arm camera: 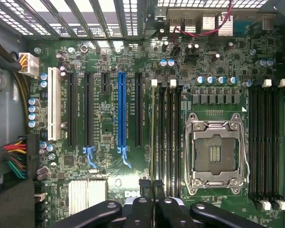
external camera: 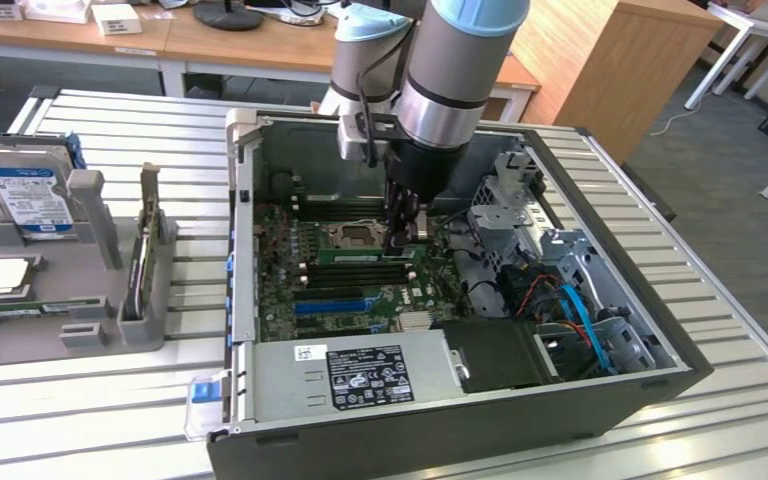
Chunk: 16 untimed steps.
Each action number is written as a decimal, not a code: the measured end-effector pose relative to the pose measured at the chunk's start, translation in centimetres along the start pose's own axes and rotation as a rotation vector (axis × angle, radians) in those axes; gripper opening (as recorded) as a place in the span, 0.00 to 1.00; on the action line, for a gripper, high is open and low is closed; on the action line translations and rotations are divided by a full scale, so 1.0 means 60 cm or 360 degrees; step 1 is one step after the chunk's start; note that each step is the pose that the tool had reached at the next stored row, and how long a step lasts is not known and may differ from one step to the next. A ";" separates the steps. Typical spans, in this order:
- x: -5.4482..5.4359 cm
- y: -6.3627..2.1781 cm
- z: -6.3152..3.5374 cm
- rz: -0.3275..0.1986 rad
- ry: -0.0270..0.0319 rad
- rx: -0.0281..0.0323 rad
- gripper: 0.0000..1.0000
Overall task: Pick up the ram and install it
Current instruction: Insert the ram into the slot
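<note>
Arm: the grey and blue robot arm (external camera: 438,70) reaches straight down from above into an open computer case (external camera: 241,250) that lies on its side on a slatted metal counter (external camera: 731,400).
Pincer: the pincer (external camera: 404,232) (arm camera: 151,186) is low over the main board, its dark fingers (arm camera: 143,184) drawn close together and pinching the ram at one end.
Ram: the green ram (external camera: 357,256) (arm camera: 153,133) is held on edge just above the row of memory slots (arm camera: 173,137) just beside the processor socket, on the side nearer the long card slots; it is not yet in a slot.
Socket: the silver-framed processor socket (external camera: 357,236) (arm camera: 214,152) sits in the middle of the board with its contacts showing.
Board: the green main board (external camera: 291,290) (arm camera: 104,128) carries black card slots and one blue slot (arm camera: 122,109).
Near side: a grey power supply (external camera: 357,375) with a black and white label fills the case's near edge.
The exterior view's left: a grey holder (external camera: 91,290) stands on the counter well apart from the case, with a hard drive (external camera: 24,195) upright at its far end and a square silver chip (external camera: 4,275) lying flat nearer the camera.
The exterior view's right: metal drive cages and blue cables (external camera: 578,310) crowd that end of the case.
</note>
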<state>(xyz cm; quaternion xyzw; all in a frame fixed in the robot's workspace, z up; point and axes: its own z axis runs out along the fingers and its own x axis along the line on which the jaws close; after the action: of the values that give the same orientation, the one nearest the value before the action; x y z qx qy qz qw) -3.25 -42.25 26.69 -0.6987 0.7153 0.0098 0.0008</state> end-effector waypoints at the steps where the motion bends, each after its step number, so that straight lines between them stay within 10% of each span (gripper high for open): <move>1: 0.000 0.000 0.000 0.0000 0.00002 -0.00001 0.12; 16: 0.000 0.001 0.003 -0.0014 0.00036 -0.00002 0.12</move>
<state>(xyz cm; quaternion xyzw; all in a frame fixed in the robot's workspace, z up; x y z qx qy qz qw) -3.30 -42.24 26.52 -0.7019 0.7122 0.0091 -0.0001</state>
